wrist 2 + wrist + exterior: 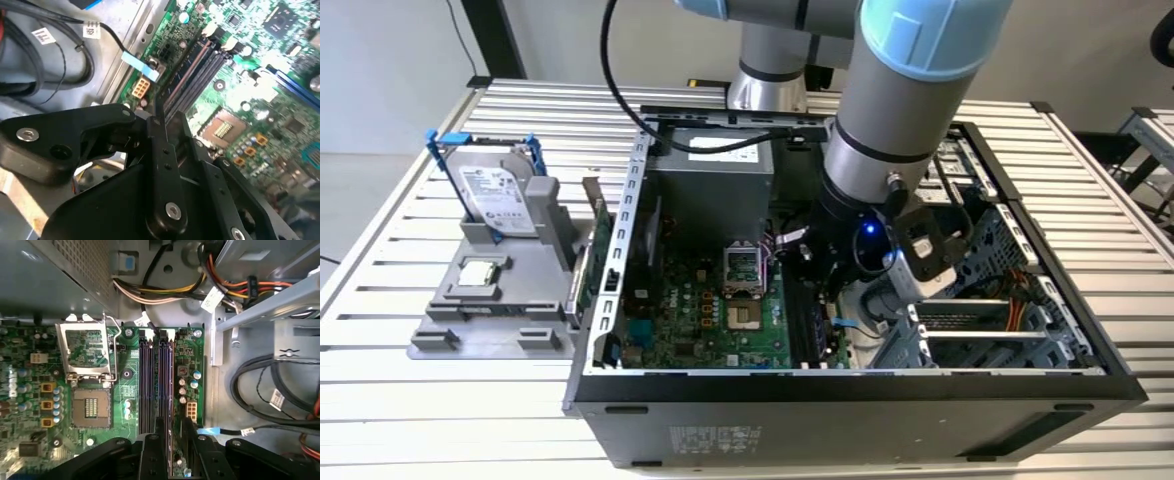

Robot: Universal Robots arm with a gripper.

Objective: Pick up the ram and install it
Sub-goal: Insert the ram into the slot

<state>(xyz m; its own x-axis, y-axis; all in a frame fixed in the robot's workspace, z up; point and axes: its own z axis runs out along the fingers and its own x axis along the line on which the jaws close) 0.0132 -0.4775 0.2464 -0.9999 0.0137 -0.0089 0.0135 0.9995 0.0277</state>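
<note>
My gripper (834, 285) is down inside the open computer case (854, 385), over the motherboard's black memory slots (146, 385) beside the CPU socket (91, 407). Its black fingers (160, 432) stand a little apart in both wrist views. They are open around the ram (173, 455), a thin green board seen edge-on between them. The stick runs parallel to the slots (200, 65), over the ones nearest the board's edge. Whether it touches a slot, I cannot tell. The wrist hides the fingertips in the exterior view.
A grey fixture (494, 320) on the exterior view's left carries a silver hard drive in a blue bracket (494, 190) and a small square CPU chip (480, 271). Cable bundles (165, 287), the power supply (714, 190) and the drive cage (987, 320) crowd around the slots.
</note>
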